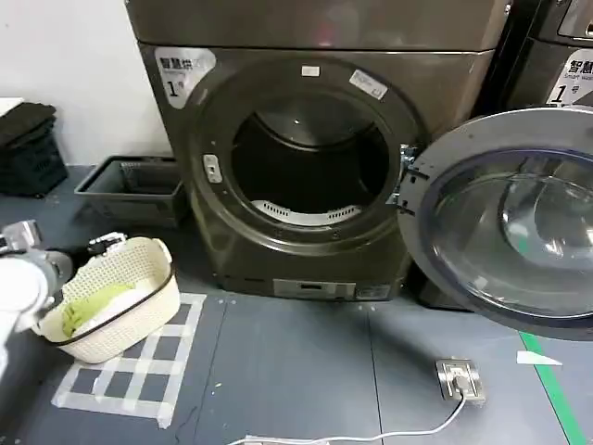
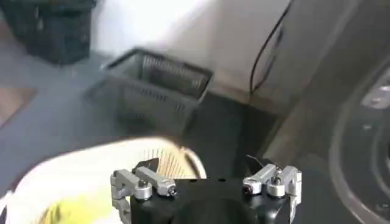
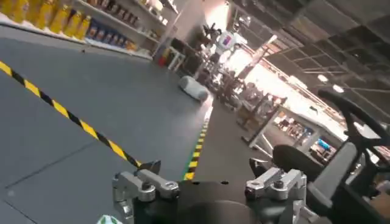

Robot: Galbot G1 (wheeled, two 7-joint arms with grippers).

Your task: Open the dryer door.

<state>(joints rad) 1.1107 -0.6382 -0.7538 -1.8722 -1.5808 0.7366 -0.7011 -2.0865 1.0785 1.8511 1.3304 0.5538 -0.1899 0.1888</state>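
Note:
The dryer door stands swung wide open to the right of the bronze-grey dryer, its grey inner face and bowl glass turned toward me. The round drum opening is uncovered and dark inside. My left arm is low at the far left, beside a cream laundry basket. In the left wrist view my left gripper is open and holds nothing, above the basket's rim. In the right wrist view my right gripper is open and empty, facing out across the room's floor.
Green cloth lies in the cream basket, which stands on a tape grid. A grey crate sits by the wall left of the dryer. A second, darker machine stands behind the open door. A floor socket box with a cable lies in front.

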